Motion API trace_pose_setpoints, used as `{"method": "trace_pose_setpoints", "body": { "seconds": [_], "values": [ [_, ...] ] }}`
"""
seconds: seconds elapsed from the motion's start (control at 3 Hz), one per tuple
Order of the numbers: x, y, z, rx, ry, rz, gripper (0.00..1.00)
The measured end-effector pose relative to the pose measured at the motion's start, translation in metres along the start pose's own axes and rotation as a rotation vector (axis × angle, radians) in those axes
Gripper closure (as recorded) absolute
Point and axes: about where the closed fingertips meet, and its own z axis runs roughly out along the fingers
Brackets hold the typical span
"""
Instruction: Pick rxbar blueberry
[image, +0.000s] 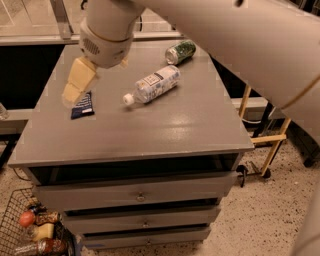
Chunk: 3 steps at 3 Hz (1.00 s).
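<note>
The rxbar blueberry (83, 106) is a small flat dark navy wrapper with white text. It lies at the left side of the grey cabinet top (165, 125). My gripper (72, 90), with cream-coloured fingers, hangs well above the bar's far end and covers part of it. My big white arm reaches in from the upper right across the frame.
A clear plastic water bottle (152, 85) with a white label lies on its side mid-table. A green can (180, 51) lies at the back right. Drawers sit below the top. A wire basket (30, 235) with items stands on the floor at the lower left. A yellow frame (267, 140) stands at the right.
</note>
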Motion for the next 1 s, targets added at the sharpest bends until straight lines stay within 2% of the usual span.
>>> {"method": "trace_pose_setpoints", "body": {
  "seconds": [0.33,0.67,1.0],
  "values": [
    [-0.024,0.010,0.026,-0.005,0.094,0.024,0.00],
    [-0.035,0.019,0.061,-0.015,0.178,0.081,0.00],
    [-0.039,0.016,0.087,0.007,0.241,0.139,0.00]
  ]
}}
